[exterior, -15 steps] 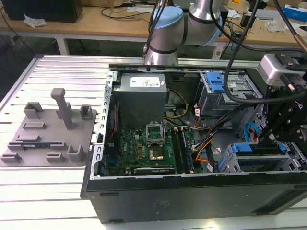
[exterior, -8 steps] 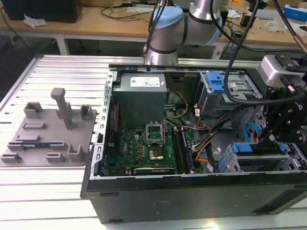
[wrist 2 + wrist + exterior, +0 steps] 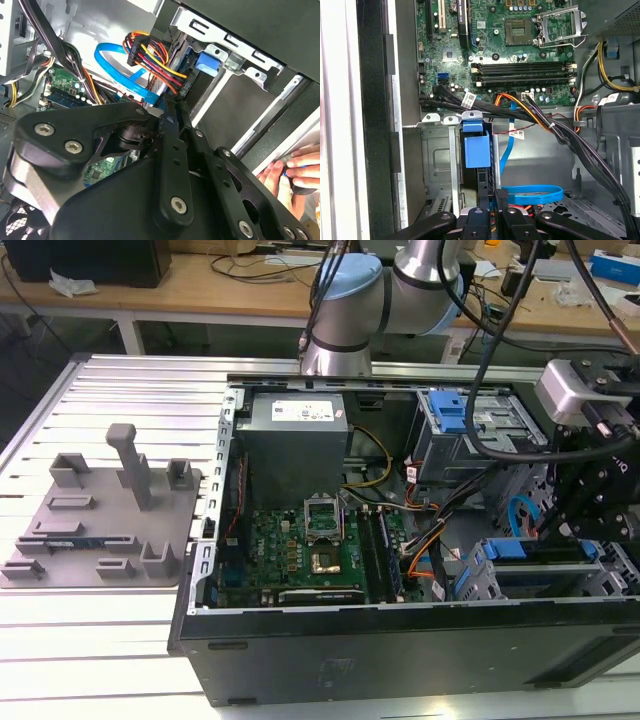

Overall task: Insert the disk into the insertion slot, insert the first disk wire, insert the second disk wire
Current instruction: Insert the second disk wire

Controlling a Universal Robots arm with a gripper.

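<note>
Disk (image 3: 476, 150): blue caddy end showing, seated on edge in insertion slot (image 3: 437, 165), low grey cage at the exterior view's right front corner of the PC case (image 3: 400, 640). Long axis runs into bay, roughly in line w/ gripper's approach.
Gripper (image 3: 490, 210): directly behind disk's rear edge, close; fingers together, nearly touching, among the wire bundle (image 3: 152, 55) and blue cable (image 3: 530, 192). Whether a connector is pinched: can't tell.
Arm: reaches into the case from above, wrist low over the cage.

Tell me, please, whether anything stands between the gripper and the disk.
Nothing solid visibly does. In the first wrist view the disk in its blue caddy sits straight ahead of the gripper; only a blue flat cable and some orange and red wires loop close beside the gripper.
</note>
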